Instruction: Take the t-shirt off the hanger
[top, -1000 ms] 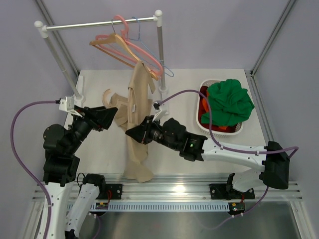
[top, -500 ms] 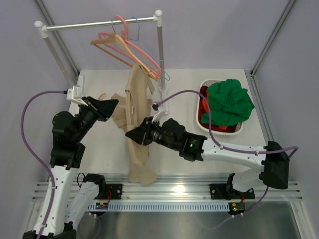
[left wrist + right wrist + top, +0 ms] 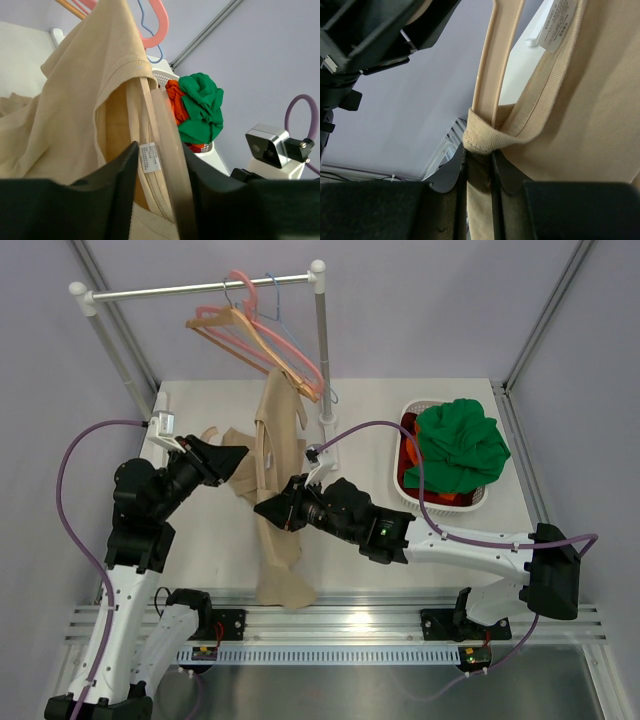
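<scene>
Judging the t-shirt (image 3: 272, 490) light, limp and snag-prone: the stiff hanger (image 3: 497, 55) is suiting one gripper, the stitched neckline the other; garment is hanging on the hanger between both grippers above the table (image 3: 200, 540). Right wrist view alone is showing the right gripper (image 3: 479, 170) clamping narrowly on the hanger arm where the neck hem loops over it; left wrist view is showing the left gripper (image 3: 159, 150) straddling the bare hanger arm, jaws partly apart, pinching or not I cannot tell, while only the top view is giving the full drape.
</scene>
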Available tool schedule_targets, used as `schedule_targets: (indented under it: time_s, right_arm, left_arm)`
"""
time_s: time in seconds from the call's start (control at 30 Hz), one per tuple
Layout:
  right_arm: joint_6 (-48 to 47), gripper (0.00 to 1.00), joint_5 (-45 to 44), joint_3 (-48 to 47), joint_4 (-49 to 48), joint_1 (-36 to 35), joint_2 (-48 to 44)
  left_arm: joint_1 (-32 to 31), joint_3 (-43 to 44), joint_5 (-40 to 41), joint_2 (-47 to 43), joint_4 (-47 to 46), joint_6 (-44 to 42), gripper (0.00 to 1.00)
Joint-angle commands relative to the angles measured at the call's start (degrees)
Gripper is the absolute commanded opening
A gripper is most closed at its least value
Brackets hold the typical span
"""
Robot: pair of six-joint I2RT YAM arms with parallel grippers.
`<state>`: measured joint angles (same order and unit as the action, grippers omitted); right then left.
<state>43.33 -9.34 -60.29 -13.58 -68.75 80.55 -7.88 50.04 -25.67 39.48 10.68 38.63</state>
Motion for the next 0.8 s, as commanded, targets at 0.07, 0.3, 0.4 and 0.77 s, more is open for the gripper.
schedule_targets:
  time_s: [0.07,0.3,0.4,0.77]
  right_arm:
    - [-2.20,0.02,-2.08,-3.08,-2.59,-0.42,-1.80]
    - [-2.11,0.02,-2.08,-2.29,-2.59,-0.51,-1.71]
    - [-2.11,0.30,-0.86,-1.67,-2.42,-0.51,-2.33]
    - [-7.12,0.99,0.82,0.43,8.04,-1.38,-7.86]
  left_arm:
    - [-0.38,0.58,-0.87,0.15,-1.71,-0.49,0.23]
    - [-0.82,1.81,0.71,0.24,-1.71,-0.93,0.00]
    - [-0.82,2.25,2.46,-1.07,-1.71,-0.67,0.00]
    - [-1.09,8.05,4.84,-5.91,-0.40,3.39,0.00]
